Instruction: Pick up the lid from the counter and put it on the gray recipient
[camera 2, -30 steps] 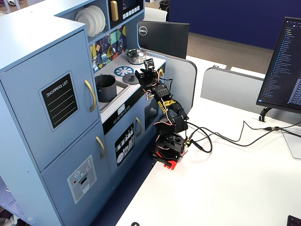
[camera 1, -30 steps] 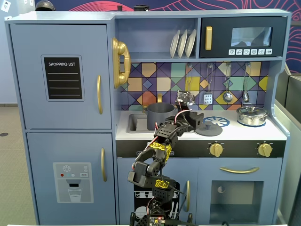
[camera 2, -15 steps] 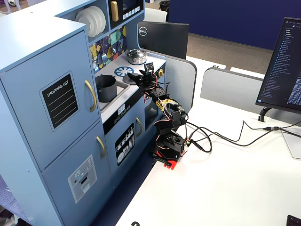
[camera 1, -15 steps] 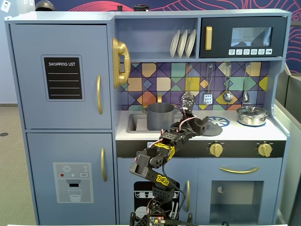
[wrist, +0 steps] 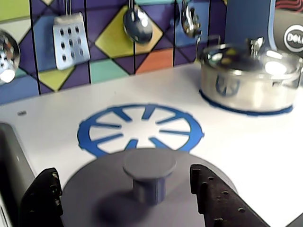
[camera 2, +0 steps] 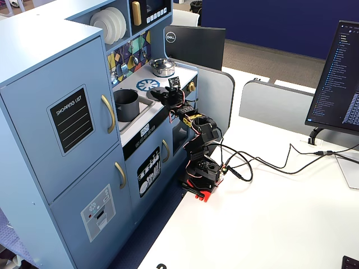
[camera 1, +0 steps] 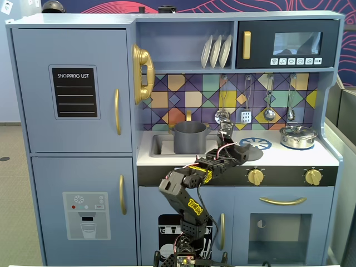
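The dark gray lid (wrist: 109,198) lies flat on the white counter, its far side overlapping the blue burner mark (wrist: 140,128). Its small central knob (wrist: 149,172) stands between my two black fingers (wrist: 218,198), with a gap on each side. My gripper (wrist: 124,177) is open and low over the lid. In a fixed view my gripper (camera 1: 240,150) hovers over the lid (camera 1: 255,153), just right of the gray pot (camera 1: 190,137). The pot stands upright in the sink with no lid on it. It also shows in another fixed view (camera 2: 128,105).
A shiny steel pot with its own lid (wrist: 248,78) stands at the counter's back right. Utensils (wrist: 66,33) hang on the tiled backsplash. The sink's edge (wrist: 12,161) is close on the left of the wrist view. Cables (camera 2: 269,162) trail over the white table.
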`<control>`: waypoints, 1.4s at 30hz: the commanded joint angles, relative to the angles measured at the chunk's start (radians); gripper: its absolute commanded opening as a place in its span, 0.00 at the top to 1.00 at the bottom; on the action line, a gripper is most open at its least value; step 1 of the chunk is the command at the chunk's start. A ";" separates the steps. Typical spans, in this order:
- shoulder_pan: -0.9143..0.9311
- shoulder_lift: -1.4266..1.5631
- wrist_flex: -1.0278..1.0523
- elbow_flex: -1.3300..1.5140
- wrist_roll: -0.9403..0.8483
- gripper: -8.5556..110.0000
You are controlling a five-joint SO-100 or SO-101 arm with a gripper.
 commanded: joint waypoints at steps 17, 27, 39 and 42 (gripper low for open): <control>-0.012 -0.161 -0.071 -0.186 0.026 0.72; -0.017 -0.236 -0.094 -0.227 0.031 0.73; -0.023 -0.337 -0.146 -0.268 0.041 0.74; -0.023 -0.364 -0.152 -0.282 0.043 0.79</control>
